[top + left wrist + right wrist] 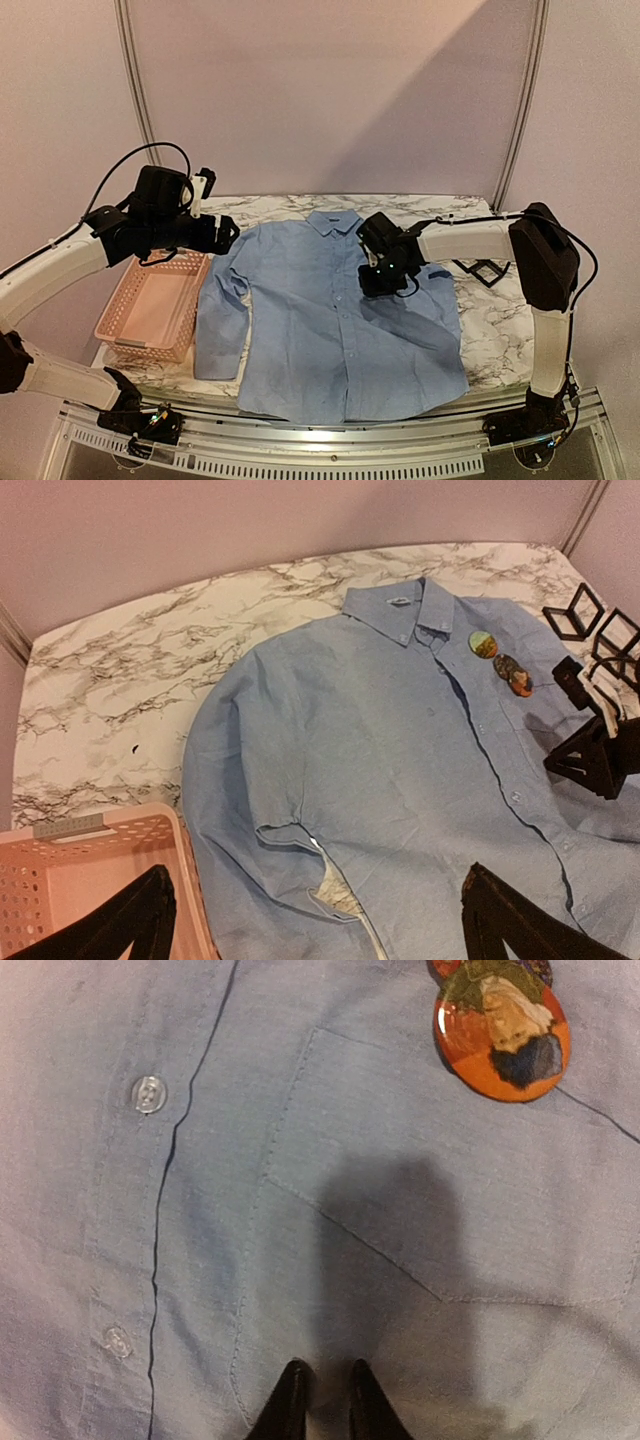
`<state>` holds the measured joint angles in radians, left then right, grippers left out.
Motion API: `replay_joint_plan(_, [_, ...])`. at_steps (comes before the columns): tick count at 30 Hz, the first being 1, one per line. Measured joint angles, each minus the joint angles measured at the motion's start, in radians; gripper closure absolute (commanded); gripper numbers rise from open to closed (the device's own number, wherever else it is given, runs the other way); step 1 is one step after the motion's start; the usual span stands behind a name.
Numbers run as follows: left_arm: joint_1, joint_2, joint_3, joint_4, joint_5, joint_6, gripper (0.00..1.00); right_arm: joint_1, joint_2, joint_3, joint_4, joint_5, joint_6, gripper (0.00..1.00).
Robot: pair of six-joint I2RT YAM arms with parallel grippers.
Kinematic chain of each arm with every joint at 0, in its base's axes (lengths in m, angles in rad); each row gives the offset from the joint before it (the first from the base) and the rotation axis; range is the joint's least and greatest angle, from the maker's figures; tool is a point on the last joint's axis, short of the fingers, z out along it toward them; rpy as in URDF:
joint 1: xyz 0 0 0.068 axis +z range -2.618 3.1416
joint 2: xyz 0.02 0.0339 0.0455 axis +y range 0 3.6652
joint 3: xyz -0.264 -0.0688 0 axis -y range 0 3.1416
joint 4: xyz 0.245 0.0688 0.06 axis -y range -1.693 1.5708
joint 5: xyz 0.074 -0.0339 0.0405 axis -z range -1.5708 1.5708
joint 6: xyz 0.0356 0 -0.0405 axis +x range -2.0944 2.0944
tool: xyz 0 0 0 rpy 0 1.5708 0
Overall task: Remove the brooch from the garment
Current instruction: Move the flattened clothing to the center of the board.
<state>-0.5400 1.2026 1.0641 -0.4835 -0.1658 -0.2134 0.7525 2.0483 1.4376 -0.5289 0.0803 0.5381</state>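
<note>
Marble surface (495, 330) is covered by a blue shirt (320, 320); the orange brooch (500, 1035) at one o'clock must be reached by the almost-shut, empty right pincer (327, 1368).

The garment (330, 320) is light blue. Near its collar sit an orange brooch (502, 1038) and a green-yellow badge (483, 643). The bench (150, 670) is white marble, grey-veined; the basket (140, 825) beside the garment is pink.

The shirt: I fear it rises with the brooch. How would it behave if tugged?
The shirt is probably floppy: wrinkled, sleeve folded. Fabric around the orange brooch would likely tent upward. Probably light, so it may slide.
</note>
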Motion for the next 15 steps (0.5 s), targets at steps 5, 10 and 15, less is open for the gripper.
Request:
replay_joint_plan(5, [0.0, 0.008, 0.0, 0.0, 0.0, 0.0, 0.0, 0.0, 0.0, -0.012, 0.023, 0.005, -0.001, 1.0])
replay_joint_plan(10, [0.002, 0.012, 0.0, 0.0, 0.0, 0.0, 0.01, 0.0, -0.015, -0.051, 0.075, 0.002, 0.006, 1.0])
replay_joint_plan(15, [0.002, 0.018, 0.0, 0.0, 0.0, 0.0, 0.0, 0.003, -0.049, -0.116, 0.136, -0.013, 0.023, 1.0])
